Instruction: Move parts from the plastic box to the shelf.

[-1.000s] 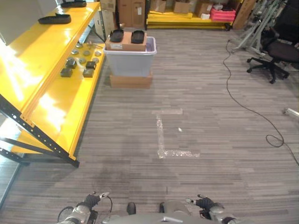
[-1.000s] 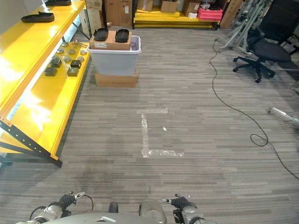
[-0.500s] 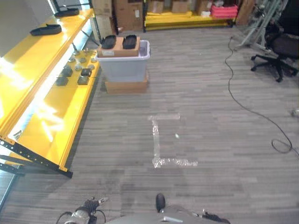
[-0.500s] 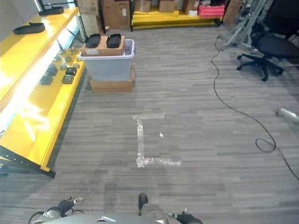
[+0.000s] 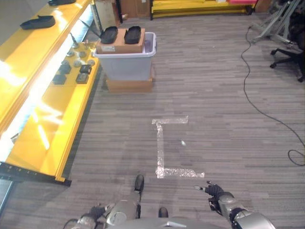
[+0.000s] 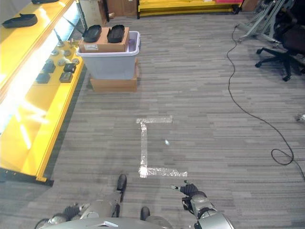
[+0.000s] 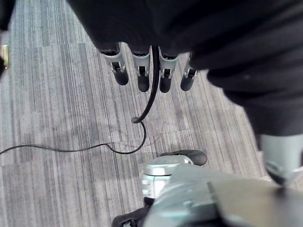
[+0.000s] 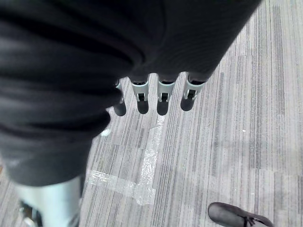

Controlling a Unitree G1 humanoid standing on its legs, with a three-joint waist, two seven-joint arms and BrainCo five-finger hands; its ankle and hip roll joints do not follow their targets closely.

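Both hands empty, fingers straight and loose. Left hand [image 7: 142, 71] hangs over bare floor; right hand [image 8: 161, 97] likewise, fingertips apart, above the tape mark [image 6: 143, 148] stuck on the floor.

Task's parts: two dark, shoe-shaped pieces [image 5: 121, 34] lying side by side on a cardboard box [image 5: 120, 46] that sits in the top of the plastic box [image 5: 126, 62], well ahead of the robot, just off the shelf's far-right end. Plastic box itself rests on a flat carton [image 5: 129, 84].

Judgement: parts look rigid, moulded, prob. light, not fragile; smooth tops may be slippery. Best taken across the narrow waist, thumb opposite fingers, one per hand.

Yellow shelf [image 5: 43, 124] runs along the left; small dark and grey blocks [image 5: 71, 71] sit toward its far end, another dark part [image 5: 37, 21] on the upper level.

Floor: grey plank-pattern. Room: office chair [image 6: 281, 52] far right, cable [image 6: 248, 109] trailing across floor, more yellow racking [image 5: 200, 5] at back.
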